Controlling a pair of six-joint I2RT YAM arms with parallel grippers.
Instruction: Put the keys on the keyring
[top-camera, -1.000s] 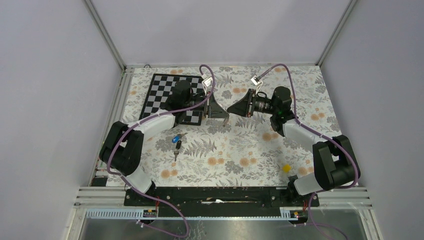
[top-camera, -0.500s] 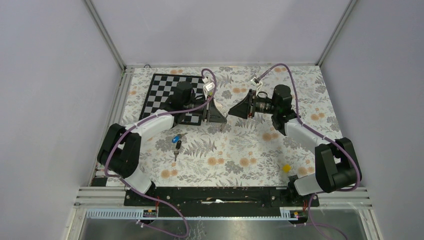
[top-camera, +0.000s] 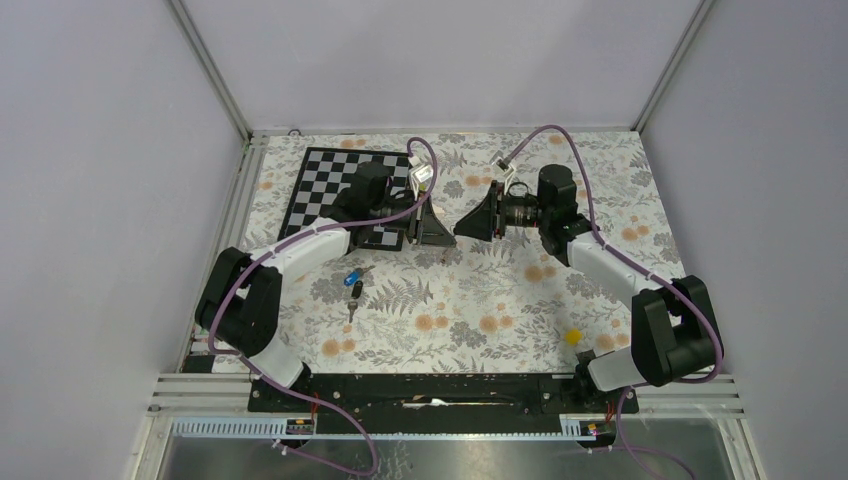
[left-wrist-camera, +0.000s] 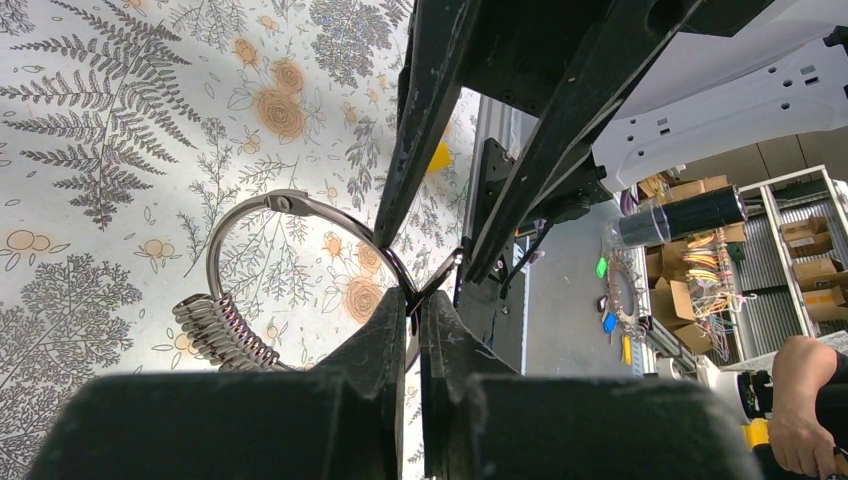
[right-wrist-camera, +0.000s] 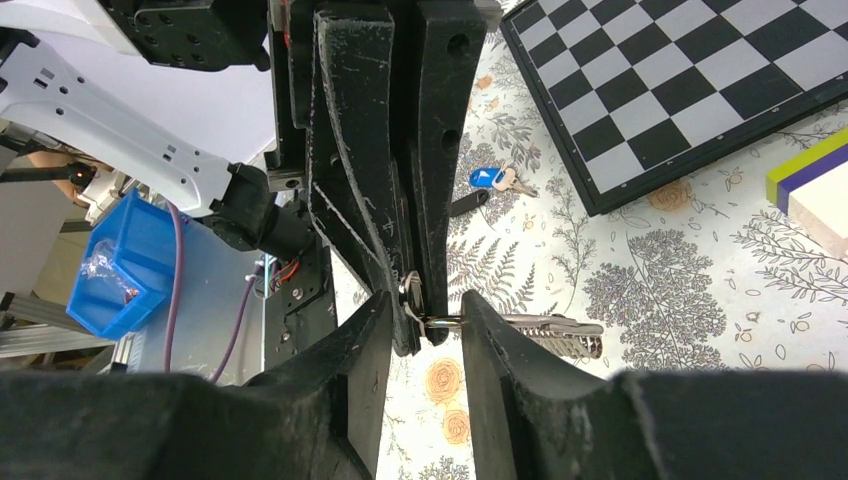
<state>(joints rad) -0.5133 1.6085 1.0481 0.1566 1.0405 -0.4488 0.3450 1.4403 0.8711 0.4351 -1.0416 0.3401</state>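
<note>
My left gripper (left-wrist-camera: 415, 305) is shut on the keyring (left-wrist-camera: 290, 205), a thin silvery wire ring with a fan of small metal pieces (left-wrist-camera: 225, 330), held above the floral cloth. My right gripper (right-wrist-camera: 425, 310) faces it tip to tip, open, its jaws on either side of the left fingertips and the ring's end (right-wrist-camera: 432, 322). The keys lie on the cloth to the left of the grippers: a blue-headed key (top-camera: 352, 279) and a black-headed key (top-camera: 354, 297). The right wrist view also shows the blue key (right-wrist-camera: 490, 178) and the black key (right-wrist-camera: 468, 203).
A chessboard (top-camera: 330, 185) lies at the back left under the left arm. A small yellow block (top-camera: 572, 337) sits at the front right. A striped white block (right-wrist-camera: 815, 190) lies near the board. Grey walls close in three sides.
My right gripper's jaws have opened wider around the ring's end. Both grippers have shifted slightly toward the front. The keys have not moved.
</note>
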